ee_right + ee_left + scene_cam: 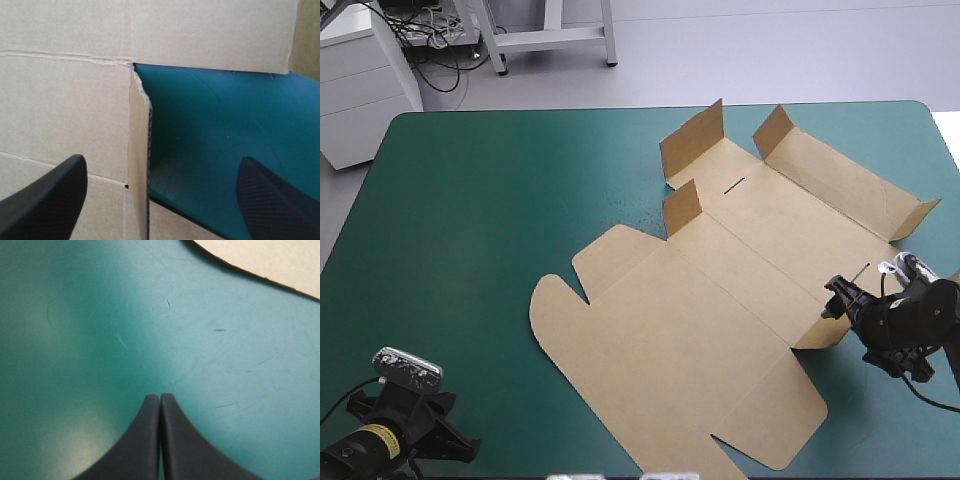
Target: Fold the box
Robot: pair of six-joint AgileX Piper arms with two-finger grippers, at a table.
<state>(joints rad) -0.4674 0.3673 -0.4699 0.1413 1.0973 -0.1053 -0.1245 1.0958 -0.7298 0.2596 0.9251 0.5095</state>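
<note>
The brown box (720,300) lies as a cut sheet on the teal-green cover, right of the table's middle. Its rounded lid flaps point to the near left, and three flaps (692,140) stand raised on the far side. My right gripper (838,297) is at the sheet's right edge, open. In the right wrist view a small side flap (139,150) stands on edge between the fingers of my right gripper (162,161), with flat board (65,100) beside it. My left gripper (160,396) is shut over bare cover at the near left corner. A rounded box edge (260,257) shows ahead of it.
Open teal-green cover (470,220) stretches across the table's left half. A white drawer cabinet (360,80) stands beyond the far left corner. The right arm (910,320) is close to the table's right edge.
</note>
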